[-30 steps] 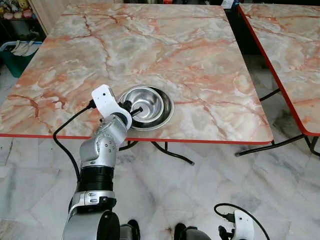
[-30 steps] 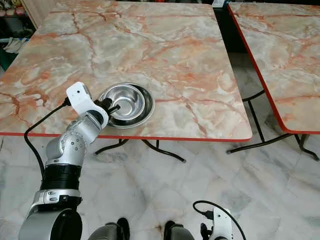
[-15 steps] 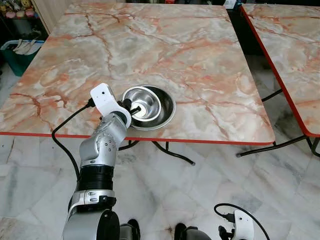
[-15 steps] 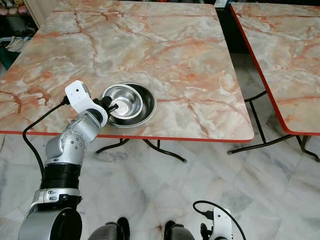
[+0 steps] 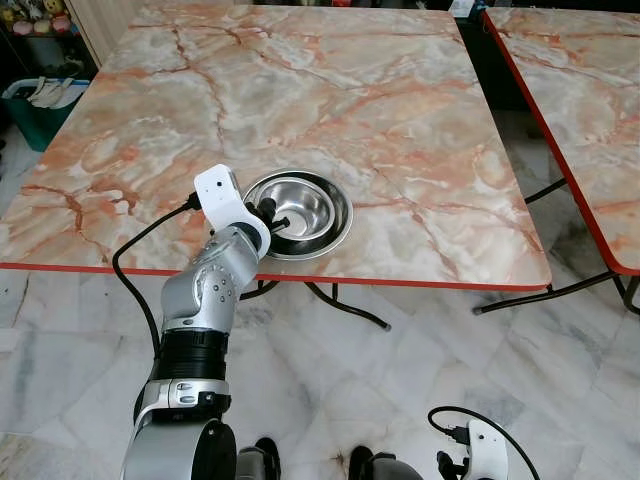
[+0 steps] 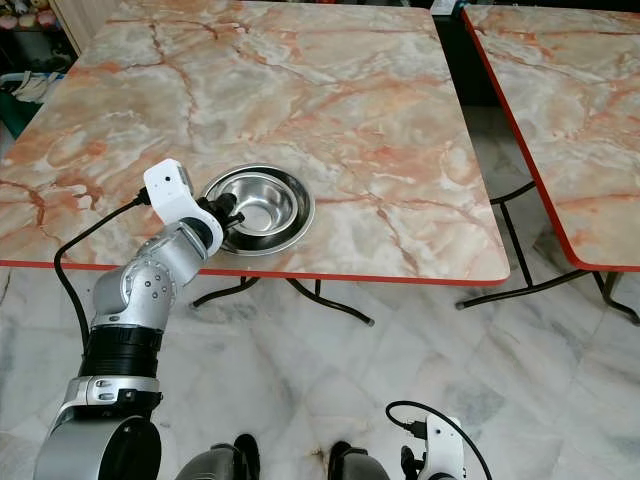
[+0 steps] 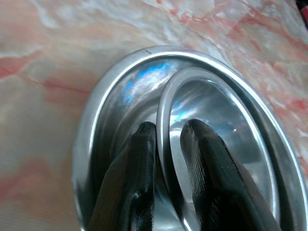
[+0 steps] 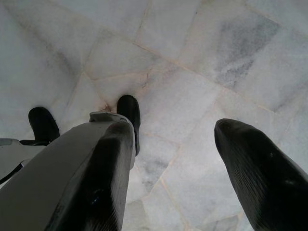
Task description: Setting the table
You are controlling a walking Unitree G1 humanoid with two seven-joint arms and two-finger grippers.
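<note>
In the eye views, a steel plate [image 5: 335,222] is seen near the near edge of the marble table [image 5: 330,90], left of its middle, and a smaller steel bowl [image 5: 298,208] is nested inside it; the left arm is bent up from below, with the left gripper [image 5: 275,218] reaching over the near-left rims. In the left wrist view, the bowl's rim is between the two black fingers [image 7: 136,163], one inside the bowl and one in the gap to the plate. In the right wrist view, the right gripper [image 8: 173,144] is hung low over the tiled floor [image 8: 192,57] with its jaws spread apart and nothing between them.
</note>
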